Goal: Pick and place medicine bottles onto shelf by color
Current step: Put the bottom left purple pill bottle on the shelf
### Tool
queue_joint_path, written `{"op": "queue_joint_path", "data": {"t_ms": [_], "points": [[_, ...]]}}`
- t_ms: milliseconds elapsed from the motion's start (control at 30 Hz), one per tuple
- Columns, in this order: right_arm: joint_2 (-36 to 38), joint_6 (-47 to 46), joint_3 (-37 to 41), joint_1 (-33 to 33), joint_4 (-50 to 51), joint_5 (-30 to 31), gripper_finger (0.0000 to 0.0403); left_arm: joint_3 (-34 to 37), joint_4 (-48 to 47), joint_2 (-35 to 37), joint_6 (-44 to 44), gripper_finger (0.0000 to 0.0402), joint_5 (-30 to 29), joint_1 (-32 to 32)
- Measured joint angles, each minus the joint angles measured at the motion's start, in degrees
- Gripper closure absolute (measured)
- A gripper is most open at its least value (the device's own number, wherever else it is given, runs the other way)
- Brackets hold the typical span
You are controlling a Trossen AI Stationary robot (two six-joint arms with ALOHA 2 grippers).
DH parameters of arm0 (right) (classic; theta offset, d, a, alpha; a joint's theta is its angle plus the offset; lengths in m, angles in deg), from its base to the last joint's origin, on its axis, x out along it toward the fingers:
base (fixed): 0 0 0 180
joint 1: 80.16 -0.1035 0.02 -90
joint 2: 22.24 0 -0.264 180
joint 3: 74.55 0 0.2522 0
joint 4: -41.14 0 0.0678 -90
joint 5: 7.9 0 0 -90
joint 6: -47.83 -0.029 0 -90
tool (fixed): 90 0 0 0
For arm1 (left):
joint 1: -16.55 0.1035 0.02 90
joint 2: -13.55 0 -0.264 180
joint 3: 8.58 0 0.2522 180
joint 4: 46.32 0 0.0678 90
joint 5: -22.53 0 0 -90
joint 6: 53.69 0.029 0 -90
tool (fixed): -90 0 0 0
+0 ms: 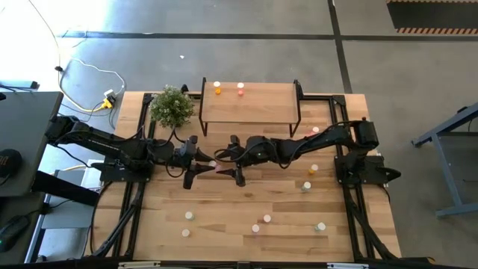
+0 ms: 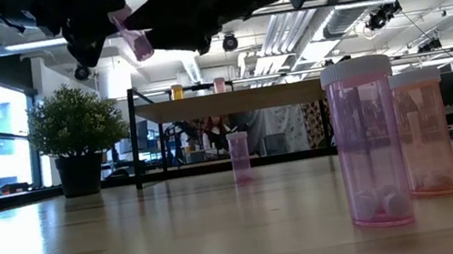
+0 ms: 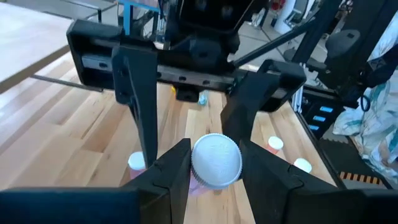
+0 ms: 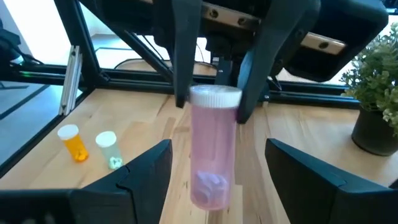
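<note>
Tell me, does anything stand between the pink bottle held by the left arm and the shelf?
Yes, one finger of the right end effector does. The left end effector holds the pink bottle above the table, and the shelf lies just beyond. The open right end effector sits beside the bottle, and the plant stands left of the shelf.
</note>
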Motion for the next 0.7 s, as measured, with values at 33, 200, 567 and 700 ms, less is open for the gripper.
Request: {"op": "queue_joint_path", "data": {"t_ms": [33, 200, 567, 700], "points": [[0.0, 0.02, -0.12, 0.02, -0.12, 0.01, 0.0153, 0.0, 0.17, 0.0, 0.02, 0.0282, -0.09, 0.0], [0.04, -0.9, -0.14, 0.03, -1.05, 0.01, 0.0159, 0.01, 0.94, 0.0, 0.11, 0.0282, -0.32, 0.0], [0.04, -2.99, -0.14, 0.1, -1.35, -0.19, 0.0201, 0.01, 1.18, 0.0, 0.42, 0.0282, -2.68, 0.02], [0.05, -3.08, -0.14, 0.42, -1.49, -0.19, 0.0203, 0.0, 1.87, 0.0, 0.51, 0.0282, -2.94, 0.02]]}}
